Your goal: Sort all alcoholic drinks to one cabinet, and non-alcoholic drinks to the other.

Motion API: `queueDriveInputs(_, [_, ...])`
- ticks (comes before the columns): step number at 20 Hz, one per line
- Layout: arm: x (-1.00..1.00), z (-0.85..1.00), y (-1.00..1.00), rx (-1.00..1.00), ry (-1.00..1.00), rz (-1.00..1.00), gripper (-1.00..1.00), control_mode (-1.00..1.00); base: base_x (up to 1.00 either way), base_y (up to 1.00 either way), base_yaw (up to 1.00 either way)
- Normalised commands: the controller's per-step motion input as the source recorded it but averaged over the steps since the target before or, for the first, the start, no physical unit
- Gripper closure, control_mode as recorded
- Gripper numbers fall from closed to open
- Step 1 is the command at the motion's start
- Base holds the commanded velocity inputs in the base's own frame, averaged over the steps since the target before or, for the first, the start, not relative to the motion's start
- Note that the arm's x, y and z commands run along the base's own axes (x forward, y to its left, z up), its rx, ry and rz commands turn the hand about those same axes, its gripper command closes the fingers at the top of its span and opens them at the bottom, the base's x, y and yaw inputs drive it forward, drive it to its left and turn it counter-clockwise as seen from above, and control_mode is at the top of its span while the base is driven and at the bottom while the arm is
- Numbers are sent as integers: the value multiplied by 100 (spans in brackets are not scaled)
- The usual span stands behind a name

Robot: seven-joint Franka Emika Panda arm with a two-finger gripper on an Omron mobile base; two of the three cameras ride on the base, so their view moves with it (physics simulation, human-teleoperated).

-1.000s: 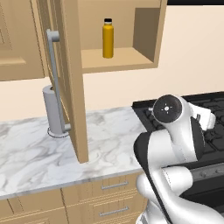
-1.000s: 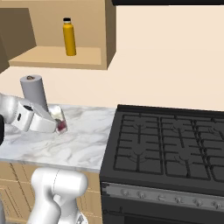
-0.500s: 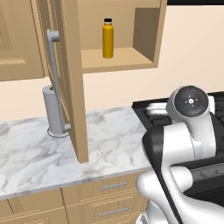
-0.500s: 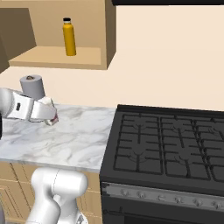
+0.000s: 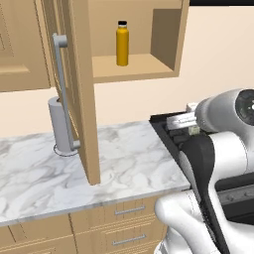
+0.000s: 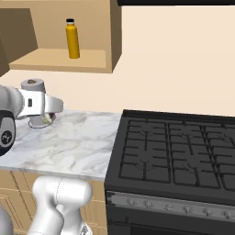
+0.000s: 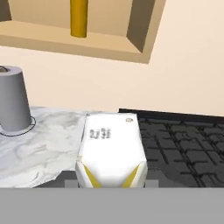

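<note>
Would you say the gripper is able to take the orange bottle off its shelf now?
Probably not: the way to the orange bottle is open, but the gripper seems shut on a white carton.

- The arm (image 5: 218, 163) rises from the base and bends at a dark elbow, forearm level.
- The wrist (image 6: 34, 103) lies horizontal.
- The gripper (image 7: 112, 177) is closed on a white carton (image 7: 111, 151), which sits between its fingers.
</note>
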Motion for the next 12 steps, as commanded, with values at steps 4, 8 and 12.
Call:
queueDriveInputs(4, [25,40,40,0,7,26,100,-100,0,0,0])
queueDriveInputs(8, [26,27,52,0,7,23,100,-100,0,0,0])
queueDriveInputs(12, [24,19,50,0,3,21,100,-100,0,0,0])
